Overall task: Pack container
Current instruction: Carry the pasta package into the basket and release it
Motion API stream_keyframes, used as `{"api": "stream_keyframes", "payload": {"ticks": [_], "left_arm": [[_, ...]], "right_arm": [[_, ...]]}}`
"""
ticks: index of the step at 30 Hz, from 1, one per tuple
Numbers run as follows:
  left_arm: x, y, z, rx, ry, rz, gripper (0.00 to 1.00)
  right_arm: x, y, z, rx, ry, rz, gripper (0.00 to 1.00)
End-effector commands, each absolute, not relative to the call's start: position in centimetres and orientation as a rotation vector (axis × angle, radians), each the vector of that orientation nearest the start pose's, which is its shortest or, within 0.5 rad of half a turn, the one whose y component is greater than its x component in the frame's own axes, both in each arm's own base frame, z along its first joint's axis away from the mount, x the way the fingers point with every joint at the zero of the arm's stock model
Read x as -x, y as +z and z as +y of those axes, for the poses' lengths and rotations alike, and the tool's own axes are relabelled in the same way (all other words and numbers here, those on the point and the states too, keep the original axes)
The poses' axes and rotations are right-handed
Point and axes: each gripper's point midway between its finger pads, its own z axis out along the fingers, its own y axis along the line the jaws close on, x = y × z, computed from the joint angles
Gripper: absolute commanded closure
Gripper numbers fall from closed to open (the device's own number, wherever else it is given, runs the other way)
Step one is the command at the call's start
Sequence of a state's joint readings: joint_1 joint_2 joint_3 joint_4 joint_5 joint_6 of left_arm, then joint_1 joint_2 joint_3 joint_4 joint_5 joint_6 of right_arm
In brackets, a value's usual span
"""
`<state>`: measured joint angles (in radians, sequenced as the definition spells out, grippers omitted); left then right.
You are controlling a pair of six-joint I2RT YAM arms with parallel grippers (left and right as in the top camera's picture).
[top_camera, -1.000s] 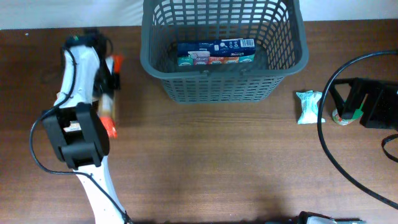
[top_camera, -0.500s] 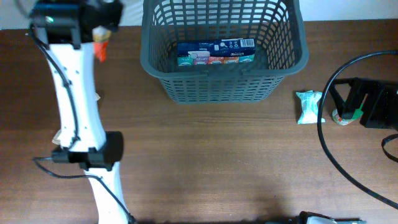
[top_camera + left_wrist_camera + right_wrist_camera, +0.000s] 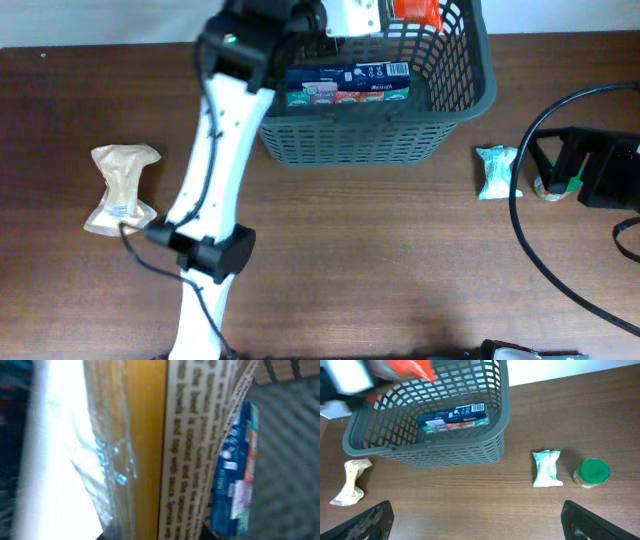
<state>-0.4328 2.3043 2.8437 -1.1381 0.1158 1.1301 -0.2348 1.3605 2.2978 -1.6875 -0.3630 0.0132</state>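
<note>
From above, my left pincer [image 3: 322,18] is squeezed nearly shut on a packet [image 3: 400,10], held over the basket [image 3: 480,90] so it can drop in beside the blue box [image 3: 345,82]. The basket sits at the back of the brown table [image 3: 400,260], by a white wall [image 3: 100,20].

My left camera is filled by the packet.

My right camera shows my right pincer [image 3: 475,517] wide open and empty, near a white pack [image 3: 547,467] and a green tin [image 3: 591,472].

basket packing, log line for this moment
left jaws: shut on orange-tipped packet over basket | right jaws: open, empty | in basket: blue box | outside: tan pouch, white packet
</note>
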Motion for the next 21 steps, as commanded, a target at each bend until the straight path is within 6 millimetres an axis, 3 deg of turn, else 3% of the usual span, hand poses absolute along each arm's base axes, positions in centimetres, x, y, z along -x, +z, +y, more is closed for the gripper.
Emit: {"api": "stream_keyframes", "payload": {"ticks": [1,6,8,14,21], "left_arm": [[-53.6,26.7,-27.8,-1.725,0.212,1.549,0.98],[-54.0,20.2,-29.3,-1.712,0.143,1.737,0.98],[-53.5,19.0,-29.6,-1.725,0.128,1.773,0.98],[-52.3,15.9,-29.6,-1.767,0.091,1.867,0.98],[-52.5,15.2,-28.7,-1.73,0.136,1.946,0.98]], "right_arm": [[-24.1,44.3,0.5,-0.086,0.292,2.283,0.0],[-24.2,44.3,0.5,-0.086,0.292,2.284,0.0],[-24.2,44.3,0.5,-0.086,0.293,2.285,0.0],[-24.2,44.3,0.5,-0.086,0.293,2.286,0.0],[-24.2,44.3,0.5,-0.086,0.293,2.287,0.0]]}}
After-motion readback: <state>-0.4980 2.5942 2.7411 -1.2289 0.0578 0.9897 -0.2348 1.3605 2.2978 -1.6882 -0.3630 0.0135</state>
